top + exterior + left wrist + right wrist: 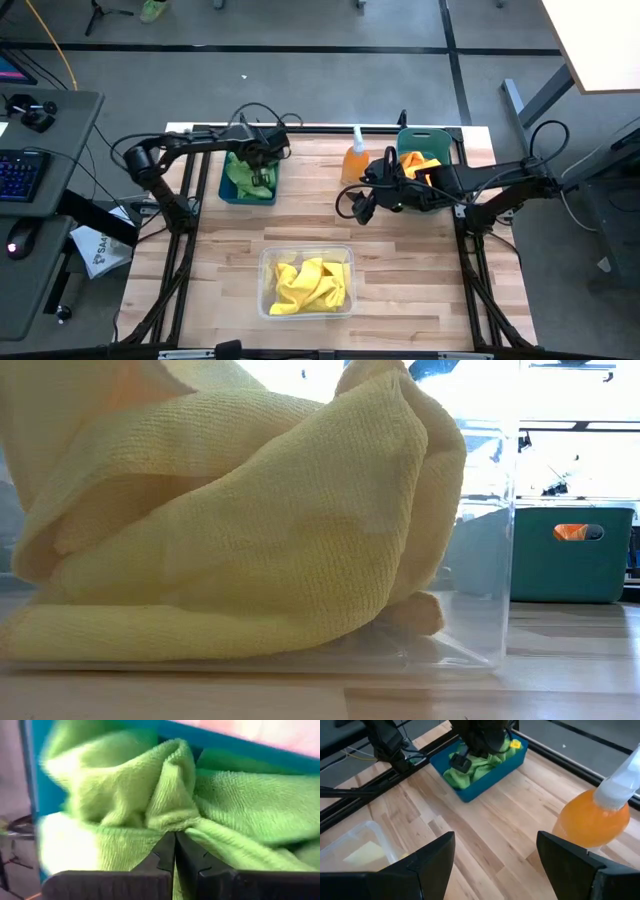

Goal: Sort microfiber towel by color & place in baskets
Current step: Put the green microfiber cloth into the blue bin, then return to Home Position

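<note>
Lime green towels (243, 177) fill the dark blue basket (248, 198) at the table's far left. My left gripper (175, 842) reaches down into that basket and is shut on a green towel (170, 800). Yellow towels (310, 284) lie heaped in the clear basket (345, 258) near the table's near edge; in the low view they (260, 520) fill most of the picture. Orange towels (420, 163) sit in the teal basket (442, 137) at the far right. My right gripper (495, 855) hovers open over the table's middle, right of centre, touching nothing. My left gripper pinches a raised fold of a green towel (172, 822) between its two fingertips (162, 851), coming from above into the blue basket. The cloth bunches into a ridge right above the tips. The rest of the towel lies on the other green cloths in the basket.
An orange spray bottle with a white nozzle (355, 158) stands between the blue and teal baskets, close to my right gripper; the right wrist view shows it (592, 817) just ahead. Bare wood (230, 250) lies left of the clear basket. Black frame rails (180, 230) run along the table's sides.
</note>
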Tool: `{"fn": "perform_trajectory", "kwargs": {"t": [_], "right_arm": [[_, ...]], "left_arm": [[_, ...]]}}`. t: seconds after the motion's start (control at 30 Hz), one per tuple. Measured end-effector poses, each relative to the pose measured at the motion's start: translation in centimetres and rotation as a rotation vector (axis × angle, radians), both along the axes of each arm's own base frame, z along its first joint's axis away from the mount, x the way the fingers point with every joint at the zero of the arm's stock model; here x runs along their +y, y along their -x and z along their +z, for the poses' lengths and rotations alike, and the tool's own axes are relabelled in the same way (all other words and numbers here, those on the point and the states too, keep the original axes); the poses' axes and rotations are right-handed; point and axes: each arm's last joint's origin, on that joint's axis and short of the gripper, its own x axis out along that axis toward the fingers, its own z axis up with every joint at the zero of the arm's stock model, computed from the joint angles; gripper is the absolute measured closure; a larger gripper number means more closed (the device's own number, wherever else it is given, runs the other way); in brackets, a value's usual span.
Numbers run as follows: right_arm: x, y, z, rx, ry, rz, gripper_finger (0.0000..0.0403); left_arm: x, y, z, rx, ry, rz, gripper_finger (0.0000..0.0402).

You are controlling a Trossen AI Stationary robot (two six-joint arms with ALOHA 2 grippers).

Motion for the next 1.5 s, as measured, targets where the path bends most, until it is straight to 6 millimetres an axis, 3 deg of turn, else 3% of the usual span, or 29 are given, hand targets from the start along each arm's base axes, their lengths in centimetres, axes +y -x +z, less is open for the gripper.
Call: {"fn": "perform_trajectory", "kwargs": {"t": [0.17, 0.4, 0.7, 0.8, 0.9, 1.13, 1.27, 1.5], "right_arm": [[-0.1, -0.2, 0.2, -0.018, 0.044, -0.001, 0.0128], [0.0, -0.5, 0.7, -0.046, 0.100, 0.044, 0.0128], [0.0, -0.1, 1.2, -0.024, 0.187, 0.122, 0.0129], [0.2, 0.9, 2.1, -0.041, 0.213, 0.153, 0.0145], [0.5, 2.3, 2.8, -0.033, 0.224, 0.184, 0.0187], [1.0, 5.6, 2.7, 0.100, 0.205, 0.222, 0.0383], [1.4, 7.3, 2.4, 0.158, 0.161, 0.206, 0.0377], [2.1, 10.4, 0.5, 0.110, 0.076, 0.150, 0.0395]], "left_arm": [[-0.7, 1.1, 4.1, -0.106, -0.075, 0.021, 0.0401], [-2.7, 3.8, 9.3, -0.360, -0.152, 0.175, 0.0401], [-7.1, 5.3, 13.2, -0.731, -0.063, 0.295, 0.0401], [-9.4, 4.8, 12.7, -0.892, -0.003, 0.272, 0.0401], [-11.7, 4.1, 11.5, -1.081, 0.069, 0.218, 0.0401], [-16.8, 4.4, 7.2, -1.377, 0.255, 0.138, 0.0401], [-18.1, 5.7, 5.7, -1.482, 0.334, 0.074, 0.0401], [-17.7, 9.6, 4.9, -1.663, 0.373, 0.065, 0.0401]]}}
